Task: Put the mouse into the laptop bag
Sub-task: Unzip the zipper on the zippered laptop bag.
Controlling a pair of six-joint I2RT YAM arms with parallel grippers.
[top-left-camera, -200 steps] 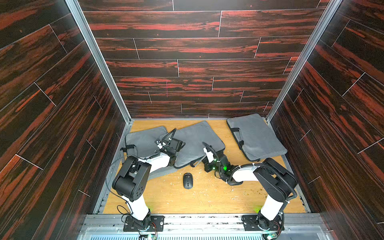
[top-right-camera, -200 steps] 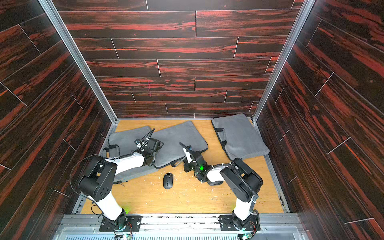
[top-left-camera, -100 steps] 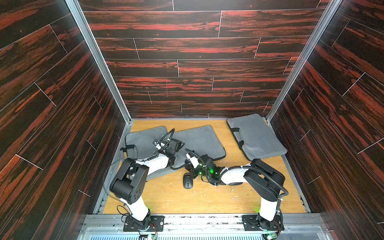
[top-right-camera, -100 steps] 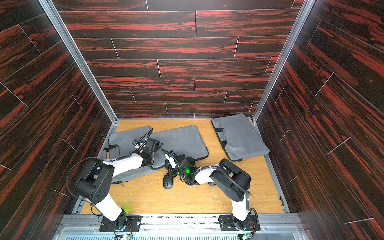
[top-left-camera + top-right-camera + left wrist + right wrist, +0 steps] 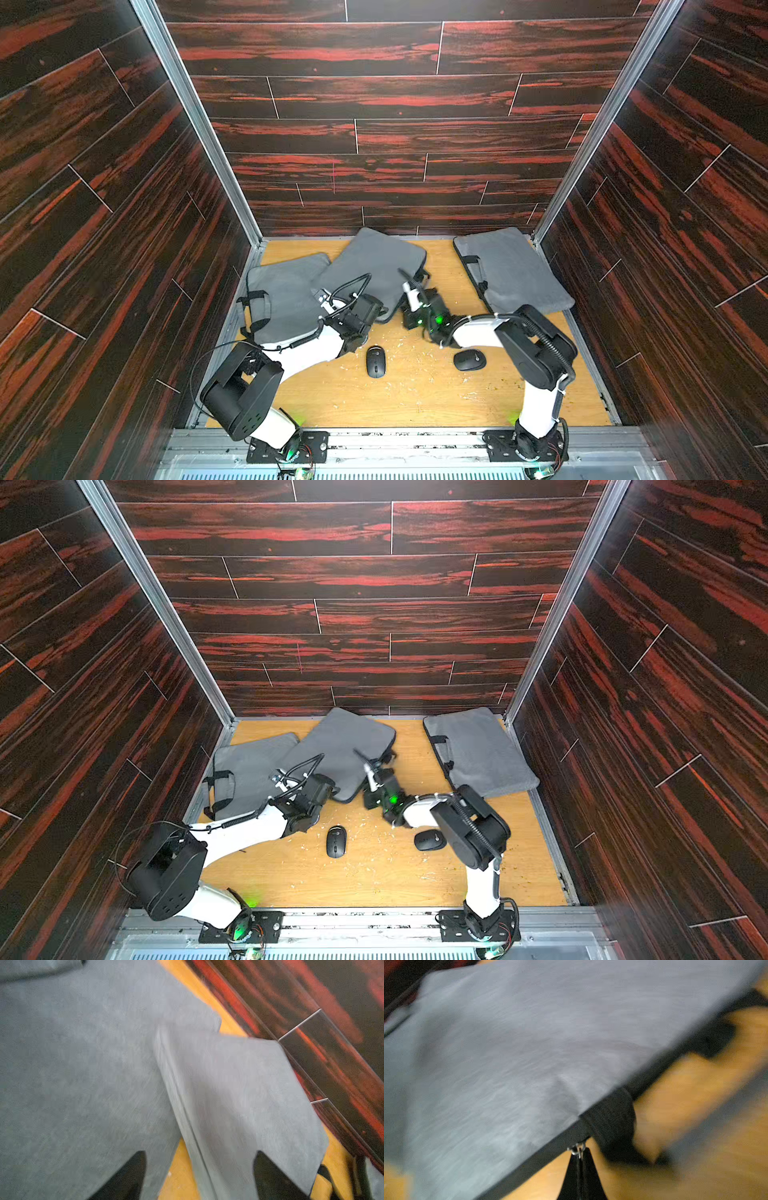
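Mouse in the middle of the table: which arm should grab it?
Left. The left pincer is open, empty and close to the mouse; the right pincer is shut on a zipper pull.

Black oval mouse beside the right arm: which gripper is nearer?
Right. The right gripper, shut on the middle grey fabric bag's zipper pull, sits beyond the mouse; the open left gripper is farther, over that bag's opposite edge.

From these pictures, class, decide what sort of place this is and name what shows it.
Probably a robot test booth: left arm and right arm bolted to a metal rail, panel walls boxing in a wooden table, and staged grey laptop bags and mice.
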